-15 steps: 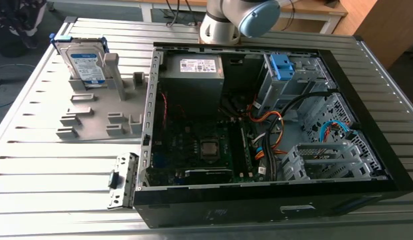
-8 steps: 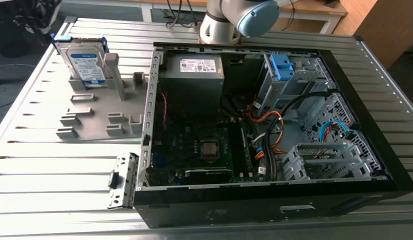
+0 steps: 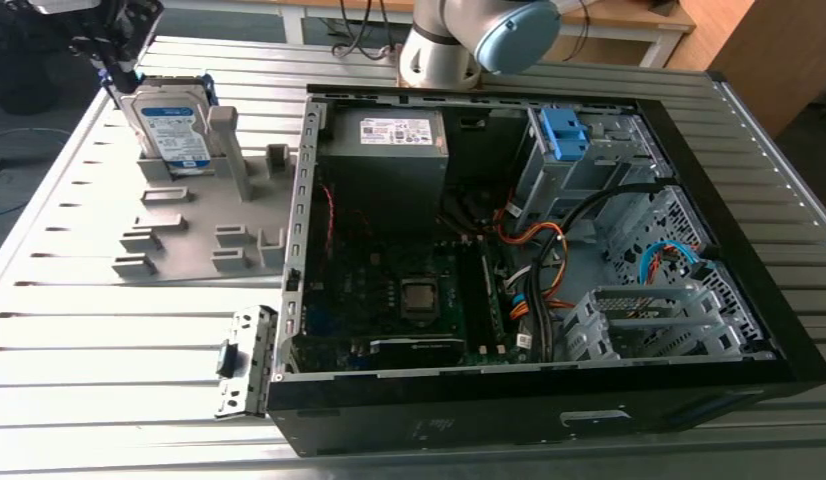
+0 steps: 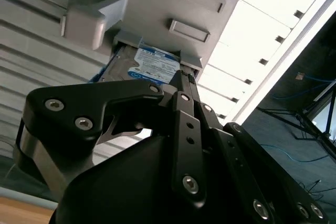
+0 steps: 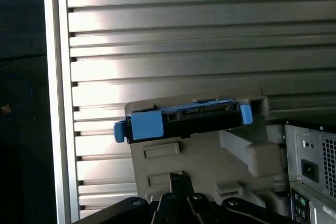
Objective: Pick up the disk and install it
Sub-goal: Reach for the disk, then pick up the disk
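I am on the pick-up step, by my reading: nothing is grasped yet. In the exterior view the disk (image 3: 173, 125) stands on edge in a grey holder (image 3: 186, 215) on the worktop (image 3: 106, 330), at about nine o'clock from the open computer case (image 3: 733, 210) and well apart from it. The gripper (image 3: 116, 75) hangs just beside the disk's upper corner, at about eleven o'clock from it; I cannot tell whether it touches.

In the first wrist view the jaws look drawn narrow, tips together with nothing between them, and the disk's blue-railed edge lies beyond them, seated in the holder. The second wrist view has the labelled face just past the tips.

As I judge it, the grasp calls for the jaws to spread wider than the disk is thick, line up square over its upper edge, and come down without knocking it against the holder's posts. It then needs a straight pull out of the slot.

The blue bracket (image 3: 563, 135) on the drive bay sits at about one o'clock inside the case.
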Robot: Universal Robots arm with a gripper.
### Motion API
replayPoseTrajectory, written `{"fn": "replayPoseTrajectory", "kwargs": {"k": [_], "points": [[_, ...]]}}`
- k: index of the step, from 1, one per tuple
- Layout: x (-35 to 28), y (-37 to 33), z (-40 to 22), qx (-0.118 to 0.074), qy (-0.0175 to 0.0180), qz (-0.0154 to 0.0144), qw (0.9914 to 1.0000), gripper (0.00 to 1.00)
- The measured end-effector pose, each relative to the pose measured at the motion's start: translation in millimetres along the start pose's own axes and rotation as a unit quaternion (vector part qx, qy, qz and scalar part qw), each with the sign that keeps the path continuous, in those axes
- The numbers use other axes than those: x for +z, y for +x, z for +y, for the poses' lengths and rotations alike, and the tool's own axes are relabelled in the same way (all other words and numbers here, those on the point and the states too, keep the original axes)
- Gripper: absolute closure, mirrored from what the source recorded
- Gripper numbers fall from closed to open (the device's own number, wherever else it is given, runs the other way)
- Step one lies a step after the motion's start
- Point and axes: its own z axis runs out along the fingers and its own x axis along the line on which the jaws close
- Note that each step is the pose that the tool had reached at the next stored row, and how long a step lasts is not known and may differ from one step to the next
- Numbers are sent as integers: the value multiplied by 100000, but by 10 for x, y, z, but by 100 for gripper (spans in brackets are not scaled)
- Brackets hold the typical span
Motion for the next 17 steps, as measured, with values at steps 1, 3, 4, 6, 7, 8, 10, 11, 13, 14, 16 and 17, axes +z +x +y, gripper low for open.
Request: {"fn": "replayPoseTrajectory", "kwargs": {"k": [1, 3, 4, 6, 7, 8, 10, 11, 13, 14, 16, 17], "points": [[2, -17, 10, -4, 1, 20, 100000, 89], [4, -32, 14, -9, -5, 21, 100000, 89], [4, -34, 14, -1, -2, 25, 100000, 89], [3, -40, 14, -6, 1, 32, 100000, 89], [3, -43, 15, -8, -1, 31, 100000, 89], [3, -45, 15, -7, -1, 30, 100000, 89], [4, -50, 15, -6, -2, 30, 100000, 89], [3, -53, 15, -7, 2, 34, 100000, 89], [3, -58, 16, -7, 1, 32, 100000, 89], [4, -61, 16, -6, 2, 31, 100000, 89], [4, -66, 16, -7, -1, 31, 100000, 89], [4, -69, 17, -5, -2, 29, 100000, 89]]}}
